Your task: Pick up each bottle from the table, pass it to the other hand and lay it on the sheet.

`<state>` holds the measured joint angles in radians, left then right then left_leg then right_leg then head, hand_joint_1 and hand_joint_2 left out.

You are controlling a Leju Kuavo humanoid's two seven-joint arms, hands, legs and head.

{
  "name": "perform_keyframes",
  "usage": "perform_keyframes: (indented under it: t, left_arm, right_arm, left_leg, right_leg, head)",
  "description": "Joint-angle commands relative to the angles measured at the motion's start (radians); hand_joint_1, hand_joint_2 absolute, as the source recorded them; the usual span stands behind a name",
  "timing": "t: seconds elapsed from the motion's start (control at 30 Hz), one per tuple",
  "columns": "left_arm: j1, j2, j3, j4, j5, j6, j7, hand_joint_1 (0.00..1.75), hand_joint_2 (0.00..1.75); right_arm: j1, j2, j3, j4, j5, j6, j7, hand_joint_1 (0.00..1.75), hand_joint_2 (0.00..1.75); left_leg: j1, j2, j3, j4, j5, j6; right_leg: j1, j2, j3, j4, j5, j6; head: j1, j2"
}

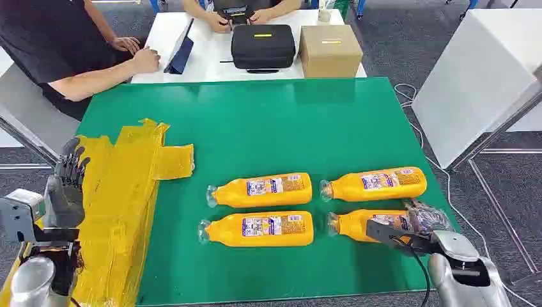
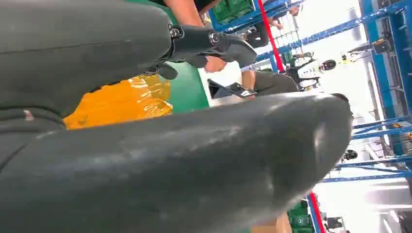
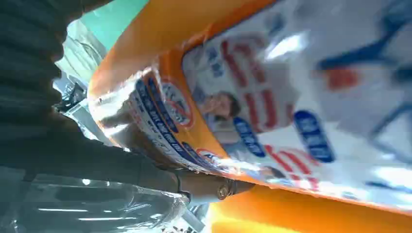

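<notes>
The left hand's fingers (image 1: 71,161) stand apart and upright, holding nothing, above the crumpled yellow sheet (image 1: 121,192) that lies on the left side of the green bench (image 1: 275,121). Right of the sheet four orange bottles lie on their sides in two rows: the far-left bottle (image 1: 262,190), the near-left bottle (image 1: 259,229), the far-right bottle (image 1: 376,183) and the near-right bottle (image 1: 367,224). At the far right, the right hand (image 1: 409,231) holds its fingers (image 3: 209,187) open at the near-right bottle, which rests on the bench.
</notes>
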<state>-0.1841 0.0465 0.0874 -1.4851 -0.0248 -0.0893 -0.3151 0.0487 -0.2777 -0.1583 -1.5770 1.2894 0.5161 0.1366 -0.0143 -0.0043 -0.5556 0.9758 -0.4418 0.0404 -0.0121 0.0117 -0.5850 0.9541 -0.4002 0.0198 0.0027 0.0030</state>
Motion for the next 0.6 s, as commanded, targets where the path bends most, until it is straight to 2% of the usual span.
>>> perform_keyframes:
  t: [0.03, 0.27, 0.3, 0.33, 0.37, 0.6]
  left_arm:
    - [-0.035, -0.005, 0.001, 0.067, 0.008, 0.003, 0.0, 0.0, 0.0]
    - [-0.023, -0.002, 0.008, 0.063, 0.028, 0.001, -0.001, 0.0, 0.0]
    - [-0.024, -0.002, 0.008, 0.065, 0.028, 0.001, -0.001, 0.0, 0.0]
    - [-0.027, -0.001, 0.007, 0.068, 0.029, 0.0, -0.001, 0.0, 0.0]
    - [-0.028, -0.001, 0.006, 0.068, 0.029, 0.0, -0.001, 0.0, 0.0]
    - [-0.031, -0.001, 0.005, 0.07, 0.029, 0.0, -0.001, 0.0, 0.0]
  right_arm:
    - [0.005, 0.037, -0.049, 0.049, 0.005, 0.014, -0.008, 0.0, 1.75]
    - [0.046, 0.019, -0.068, 0.011, 0.003, 0.035, -0.035, 0.0, 1.75]
    - [0.05, 0.021, -0.068, 0.007, 0.003, 0.036, -0.036, 0.84, 1.75]
    - [0.056, 0.025, -0.068, 0.001, 0.003, 0.042, -0.037, 1.57, 1.75]
    - [0.06, 0.027, -0.068, 0.0, 0.002, 0.045, -0.037, 1.64, 1.75]
    - [0.063, 0.029, -0.068, -0.002, 0.002, 0.046, -0.036, 1.64, 1.75]
  left_leg:
    - [0.001, -0.001, 0.002, -0.001, -0.001, -0.002]
    - [0.001, -0.003, 0.004, 0.0, -0.001, -0.003]
    - [0.001, -0.002, 0.002, -0.001, -0.001, -0.002]
    - [0.001, -0.002, 0.004, -0.001, -0.001, -0.003]
    - [0.002, -0.002, 0.003, -0.001, -0.001, -0.003]
    - [0.001, -0.002, 0.003, -0.001, -0.001, -0.002]
  right_leg:
    - [0.001, -0.002, 0.003, -0.001, -0.001, -0.001]
    - [0.001, -0.004, 0.005, -0.001, -0.002, -0.001]
    - [0.001, -0.003, 0.003, -0.001, -0.001, -0.001]
    - [0.001, -0.004, 0.005, -0.001, -0.002, -0.001]
    - [0.002, -0.003, 0.004, -0.001, -0.001, -0.001]
    - [0.001, -0.003, 0.004, -0.001, -0.001, -0.001]
  head:
    - [0.0, 0.0]
    - [0.0, 0.0]
    - [0.0, 0.0]
    - [0.0, 0.0]
    - [0.0, 0.0]
    - [0.0, 0.0]
